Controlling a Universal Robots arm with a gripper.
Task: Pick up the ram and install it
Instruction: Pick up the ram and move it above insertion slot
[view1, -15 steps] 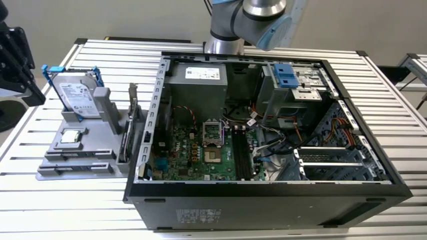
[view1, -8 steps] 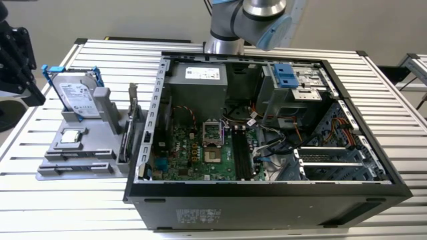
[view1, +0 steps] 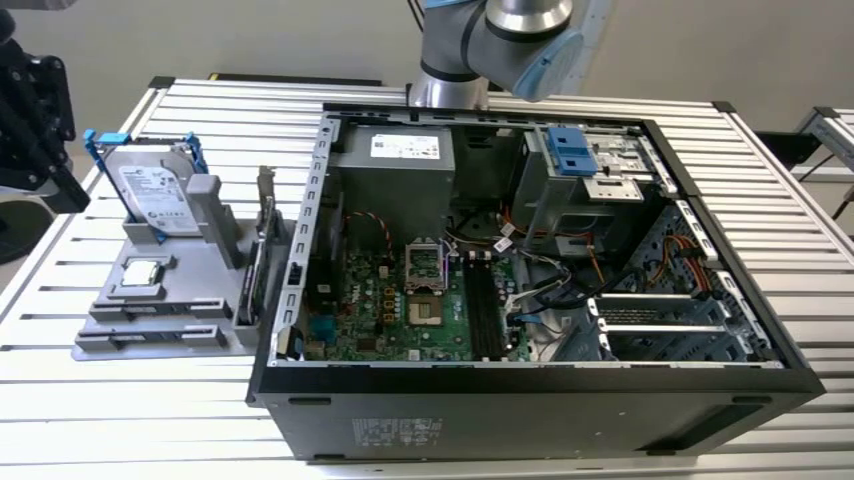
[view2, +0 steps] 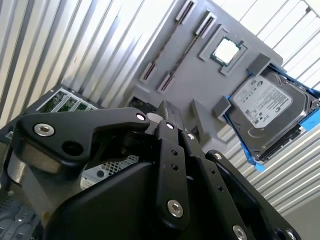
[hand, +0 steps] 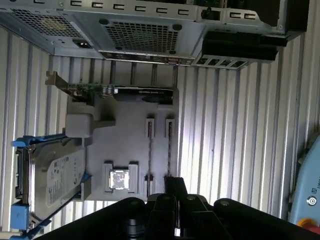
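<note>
The gripper (hand: 175, 184) hangs over a grey parts holder (hand: 125, 145), its black fingertips pressed together with nothing between them. In both wrist views the black linkage of the pincer fills the near edge, and the tip points down towards the holder without touching it.

The ram sits in that holder as two thin dark sticks standing on edge, each in its own long slot and lying side by side. One ram stick (hand: 150, 150) runs just beside a square processor (hand: 120, 180) set in a pocket of the holder. The second ram stick (hand: 169, 150) lies on the far side of the first, nearer the holder's edge. In the first wrist view the gripper's tip appears just past one end of this second stick, apart from it.

A silver-labelled hard drive (hand: 55, 172) with blue rails leans in a cradle at one end of the holder. An expansion card (hand: 125, 92) with a metal bracket stands on edge along the side of the holder nearest the computer case (view1: 534, 400).

In the exterior view the holder rests on a slatted metal table (view1: 134, 420) at the exterior view's left of the open case. The case lies on its side with the motherboard (view1: 387, 300) exposed. The long black memory slots (view1: 483, 310) run beside the processor socket, and the robot arm (view1: 487, 40) rises beyond the far edge of the case
</note>
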